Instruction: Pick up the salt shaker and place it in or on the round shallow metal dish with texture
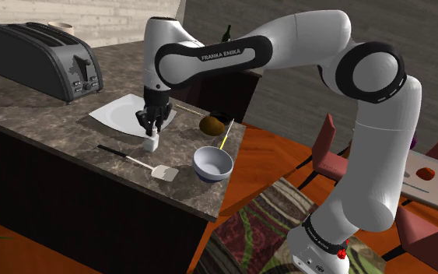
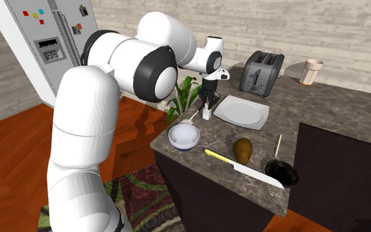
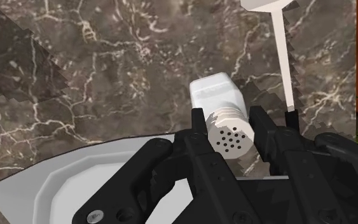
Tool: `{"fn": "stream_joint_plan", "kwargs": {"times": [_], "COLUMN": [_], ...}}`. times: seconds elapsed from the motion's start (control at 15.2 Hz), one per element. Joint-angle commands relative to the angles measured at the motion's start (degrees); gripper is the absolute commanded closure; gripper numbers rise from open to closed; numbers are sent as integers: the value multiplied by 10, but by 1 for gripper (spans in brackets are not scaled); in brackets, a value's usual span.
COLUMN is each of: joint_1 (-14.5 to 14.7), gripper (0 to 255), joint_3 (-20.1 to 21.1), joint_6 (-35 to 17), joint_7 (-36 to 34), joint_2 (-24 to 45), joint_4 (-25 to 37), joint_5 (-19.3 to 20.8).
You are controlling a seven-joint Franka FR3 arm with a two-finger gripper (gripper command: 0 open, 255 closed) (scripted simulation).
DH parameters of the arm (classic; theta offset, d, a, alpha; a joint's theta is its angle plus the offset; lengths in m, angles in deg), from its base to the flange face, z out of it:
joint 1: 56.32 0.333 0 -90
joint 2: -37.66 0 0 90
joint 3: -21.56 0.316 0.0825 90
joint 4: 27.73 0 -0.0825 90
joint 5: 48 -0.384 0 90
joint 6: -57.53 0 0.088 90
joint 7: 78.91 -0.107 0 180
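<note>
From the wrist view I saw the hand [image 3: 231, 121] closed on the salt shaker [image 3: 219, 95], one black finger pressed on each side of its perforated cap. The shaker was white and stood upright under the hand [image 1: 150, 132] over the dark marble counter [image 1: 38, 117], just beside the near edge of the white square plate [image 1: 120, 113]. I could not tell whether its base [image 1: 152, 142] touched the stone or sat just off it. A white spatula [image 1: 143, 163] lay close by, and a pale bowl [image 1: 213, 162] sat beyond it near the counter's corner. In the second exterior view the dark round dish [image 2: 281, 173] sat well apart from the shaker [image 2: 207, 115], past a brown oval fruit [image 2: 242, 150] and a yellow-handled knife [image 2: 243, 169]. A toaster [image 2: 261, 71] stood behind the plate.
</note>
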Motion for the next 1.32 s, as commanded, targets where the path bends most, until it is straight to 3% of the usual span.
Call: {"fn": "stream_joint_plan", "kwargs": {"times": [0.0,1.25], "joint_1": [0,3], "gripper": [255,255], "joint_3": [1,9], "joint_6": [13,147], "joint_7": [1,10], "joint_2": [-4,-31], "joint_4": [9,119], "joint_5": [-2,-16]}}
